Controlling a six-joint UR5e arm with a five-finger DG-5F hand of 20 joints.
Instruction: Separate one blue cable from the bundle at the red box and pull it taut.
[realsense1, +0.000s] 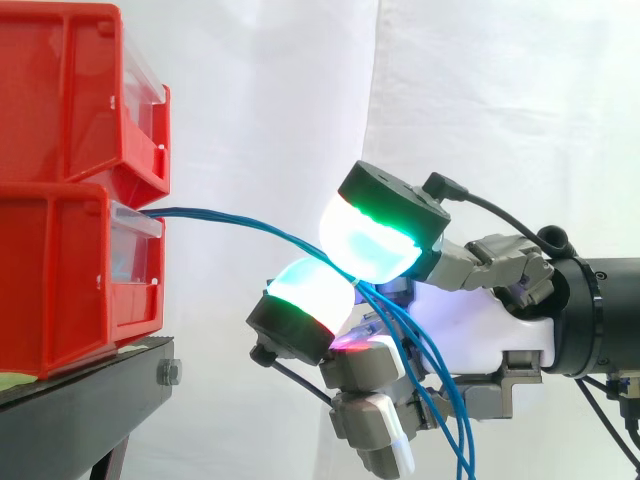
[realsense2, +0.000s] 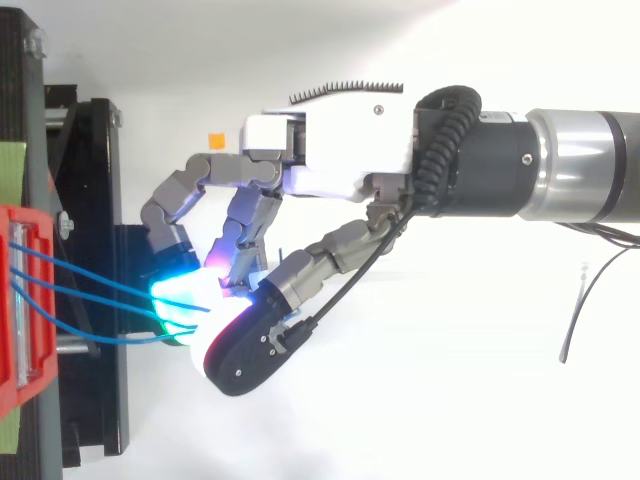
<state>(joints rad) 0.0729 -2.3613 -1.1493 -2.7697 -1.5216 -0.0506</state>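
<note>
Just off the lower red bin's (realsense1: 60, 290) front edge, across open air, the hand (realsense1: 480, 320) pinches the blue cables (realsense1: 215, 214) between curled fingertips (realsense1: 370, 240).

The robot's white-shelled hand (realsense2: 340, 150) has grey, blocky metal fingers (realsense2: 178, 196) ending in thick rounded fingertip pads (realsense1: 370, 240) that glow green and cyan, one magenta, each backed by a black cap. The cylindrical arm (realsense2: 570, 165) is black, then brushed silver.
</note>
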